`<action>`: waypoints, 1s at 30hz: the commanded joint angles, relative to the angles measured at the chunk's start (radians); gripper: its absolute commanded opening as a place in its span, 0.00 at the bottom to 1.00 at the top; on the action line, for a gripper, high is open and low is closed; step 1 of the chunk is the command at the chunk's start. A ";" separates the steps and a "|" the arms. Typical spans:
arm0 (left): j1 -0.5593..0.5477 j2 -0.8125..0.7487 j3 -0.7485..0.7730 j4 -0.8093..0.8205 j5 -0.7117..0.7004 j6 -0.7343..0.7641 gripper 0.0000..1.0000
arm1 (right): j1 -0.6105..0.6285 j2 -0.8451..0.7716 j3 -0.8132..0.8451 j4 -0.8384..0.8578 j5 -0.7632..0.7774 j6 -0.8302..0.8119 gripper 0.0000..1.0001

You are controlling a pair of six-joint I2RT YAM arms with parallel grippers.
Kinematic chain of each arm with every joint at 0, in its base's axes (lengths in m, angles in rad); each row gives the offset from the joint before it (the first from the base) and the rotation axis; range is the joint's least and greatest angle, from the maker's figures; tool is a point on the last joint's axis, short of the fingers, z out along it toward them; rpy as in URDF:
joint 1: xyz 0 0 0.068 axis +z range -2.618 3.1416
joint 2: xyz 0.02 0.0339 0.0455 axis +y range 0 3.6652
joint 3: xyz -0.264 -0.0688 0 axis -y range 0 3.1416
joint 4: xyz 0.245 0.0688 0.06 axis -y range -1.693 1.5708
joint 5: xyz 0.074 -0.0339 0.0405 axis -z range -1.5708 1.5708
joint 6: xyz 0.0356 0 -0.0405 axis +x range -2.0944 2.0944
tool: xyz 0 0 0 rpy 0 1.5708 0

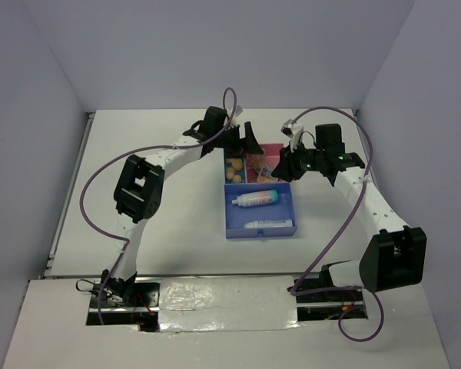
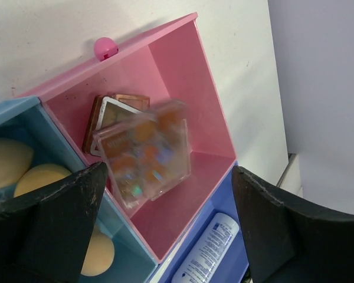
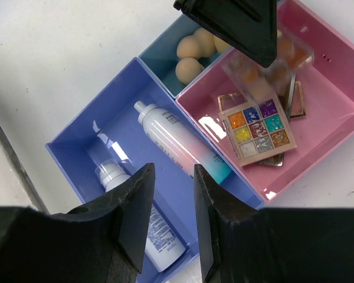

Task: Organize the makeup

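Observation:
The tray [image 1: 229, 223] holds the makeup. Beige sponges [image 3: 194, 50] lie in its teal compartment. The gradient bottle [image 3: 183, 141] and the white tube [image 3: 141, 224] lie in the big blue compartment. In the pink compartment [image 2: 183, 71] a multicolour palette [image 3: 256, 127] rests on a brown palette [image 2: 115, 106]. A clear palette with orange pans [image 2: 144, 153] falls tilted towards them, blurred. My left gripper [image 2: 168, 177] hangs wide open and empty just above it. My right gripper [image 3: 174, 177] hovers over the blue compartment, its jaws a narrow gap apart and empty.
A round pink knob [image 2: 105, 47] sits on the tray's far pink rim. The two arms meet over the tray, the left gripper [image 1: 242, 142] at its back and the right gripper [image 1: 286, 165] at its right. White walls close the table's back and sides.

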 commanded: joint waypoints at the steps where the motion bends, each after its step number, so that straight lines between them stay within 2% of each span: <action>1: -0.003 -0.016 0.035 0.003 0.009 -0.001 0.99 | -0.006 -0.016 0.019 -0.018 0.004 -0.013 0.41; 9: -0.003 -0.077 0.037 -0.010 -0.001 0.011 0.99 | -0.004 -0.027 0.030 -0.033 0.009 -0.018 0.43; 11: -0.001 -0.120 0.032 -0.045 -0.030 0.032 0.99 | -0.006 -0.027 0.037 -0.042 0.012 -0.019 0.47; 12: 0.005 -0.140 0.026 -0.058 -0.044 0.046 0.99 | -0.006 -0.027 0.047 -0.047 0.014 -0.019 0.54; 13: 0.006 -0.185 0.015 -0.072 -0.059 0.072 0.99 | -0.006 -0.028 0.051 -0.056 0.015 -0.021 0.99; 16: 0.026 -0.308 -0.067 -0.105 -0.119 0.124 0.99 | -0.004 -0.032 0.068 -0.070 0.026 -0.024 1.00; 21: 0.071 -0.528 -0.307 -0.122 -0.205 0.193 0.99 | -0.004 -0.042 0.100 -0.107 0.044 -0.035 1.00; 22: 0.077 -0.602 -0.377 -0.122 -0.213 0.201 0.99 | -0.007 -0.047 0.105 -0.117 0.047 -0.036 1.00; 30: 0.137 -0.977 -0.652 -0.104 -0.311 0.238 0.99 | -0.012 -0.104 0.137 -0.102 0.156 -0.001 1.00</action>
